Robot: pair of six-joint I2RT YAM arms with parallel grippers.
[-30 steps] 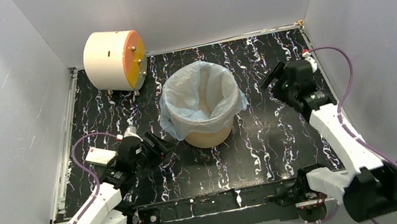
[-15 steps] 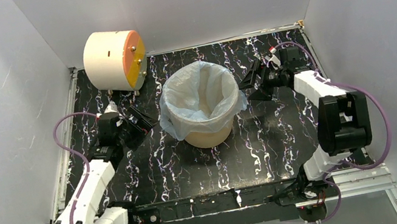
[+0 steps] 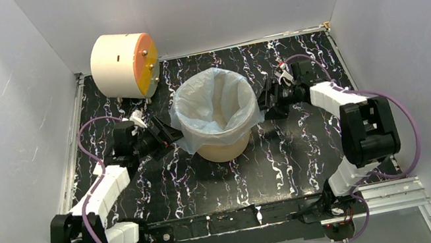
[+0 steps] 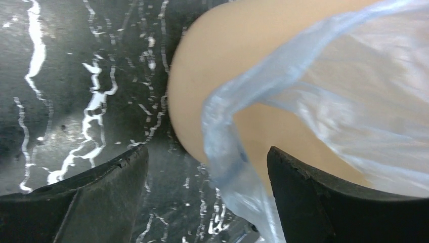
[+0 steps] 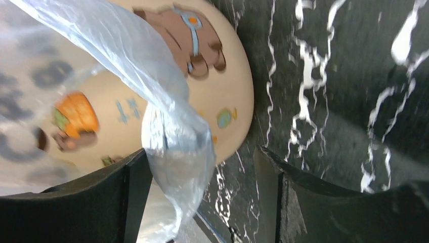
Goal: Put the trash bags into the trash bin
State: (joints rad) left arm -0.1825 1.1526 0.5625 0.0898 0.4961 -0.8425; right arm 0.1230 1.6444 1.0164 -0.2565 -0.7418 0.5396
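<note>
Our two arms: white shells, black joints, purple cables.

We see the left arm [image 3: 107, 184] and right arm [image 3: 329, 96] built alike: smooth white link covers between boxy black joint housings, each trailed by a looping purple cable [image 3: 412, 127]. The left gripper [image 3: 166, 133] and right gripper [image 3: 265, 98] are black, their fingers [image 4: 101, 202] thick matte wedges with slightly rough edges.

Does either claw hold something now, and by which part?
Nothing is held. The left claw and the right claw stand open, each around a hanging edge of the blue bag.
</note>
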